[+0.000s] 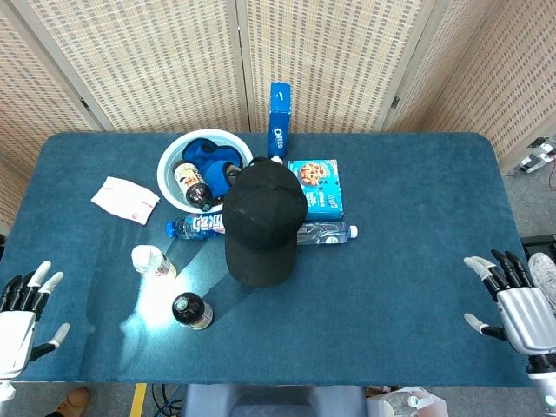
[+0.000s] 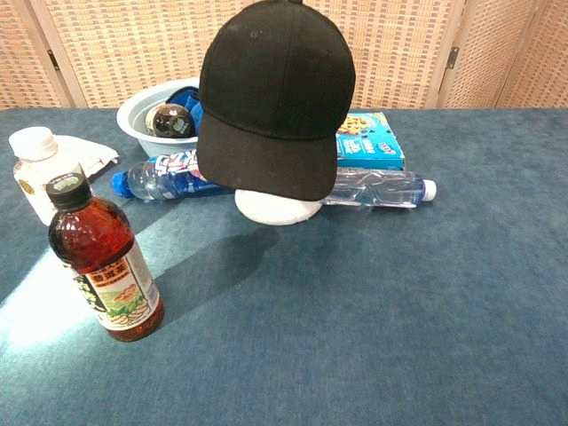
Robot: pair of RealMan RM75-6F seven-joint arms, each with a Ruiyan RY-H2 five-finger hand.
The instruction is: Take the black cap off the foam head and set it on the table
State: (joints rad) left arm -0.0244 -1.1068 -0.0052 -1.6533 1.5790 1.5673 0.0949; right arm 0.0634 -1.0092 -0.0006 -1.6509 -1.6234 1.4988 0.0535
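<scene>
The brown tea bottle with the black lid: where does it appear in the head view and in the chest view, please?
Head view: the brown tea bottle stands near the front edge, left of centre, seen from above.
Chest view: it stands upright at the lower left, the closest thing to the camera.
Shared landmark: the black cap, behind the bottle and to its right in both views.

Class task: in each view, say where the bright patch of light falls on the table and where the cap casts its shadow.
Head view: bright patch left of the black cap, by the white-capped bottle. Chest view: patch at lower left beside the tea bottle; cap's shadow below-left of the foam head.
</scene>
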